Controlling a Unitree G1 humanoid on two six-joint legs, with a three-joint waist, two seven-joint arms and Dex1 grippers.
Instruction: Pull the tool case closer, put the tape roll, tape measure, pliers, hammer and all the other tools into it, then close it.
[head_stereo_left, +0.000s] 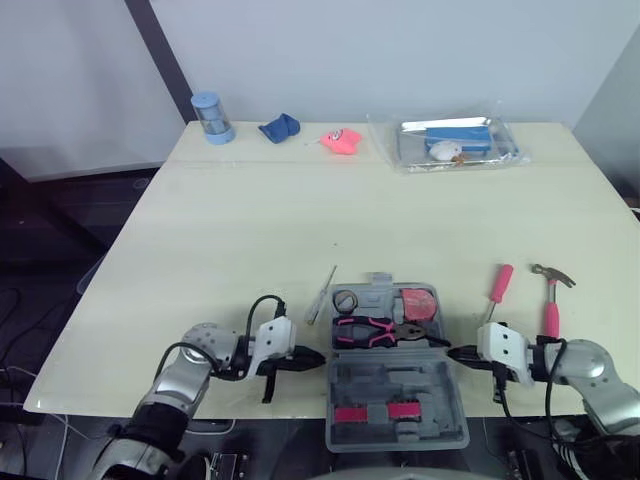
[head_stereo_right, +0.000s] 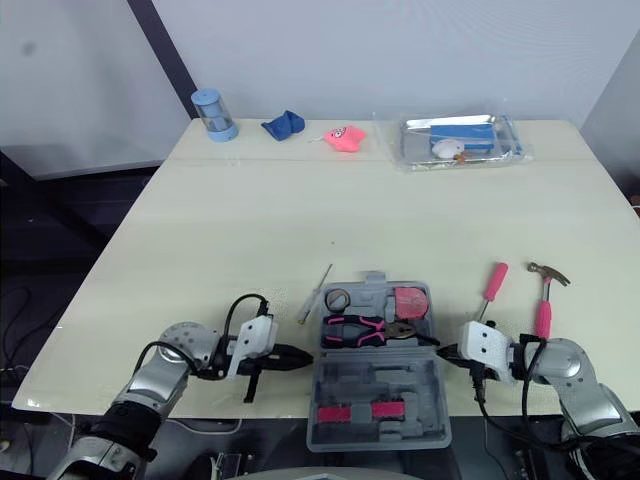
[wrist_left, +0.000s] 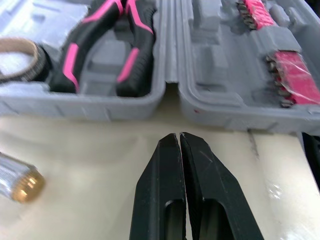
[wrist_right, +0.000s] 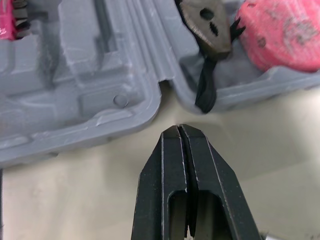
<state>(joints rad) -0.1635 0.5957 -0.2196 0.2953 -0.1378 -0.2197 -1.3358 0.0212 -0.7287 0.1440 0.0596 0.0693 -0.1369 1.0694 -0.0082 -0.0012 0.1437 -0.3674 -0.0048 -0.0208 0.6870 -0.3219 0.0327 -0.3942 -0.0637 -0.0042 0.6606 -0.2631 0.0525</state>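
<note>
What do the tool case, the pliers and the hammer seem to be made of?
Tool case: grey moulded plastic, matte, by its rounded pressed recesses. Pliers: dark metal head, probably steel; pink and black handles look like rubber or plastic. Hammer: metal-looking grey head, pink grip, likely plastic or rubber.

The left gripper (wrist_left: 179, 136) is seen with its two black fingers pressed together, the tips near the hinge of the open grey tool case (wrist_left: 215, 107). The pliers (wrist_left: 107, 47) and the tape roll (wrist_left: 22, 57) are laid in its far half, and pink bit holders (wrist_left: 295, 75) in its near half. A clear tool handle (wrist_left: 17, 181) with a brass end is lying on the table (wrist_left: 95, 165).
</note>
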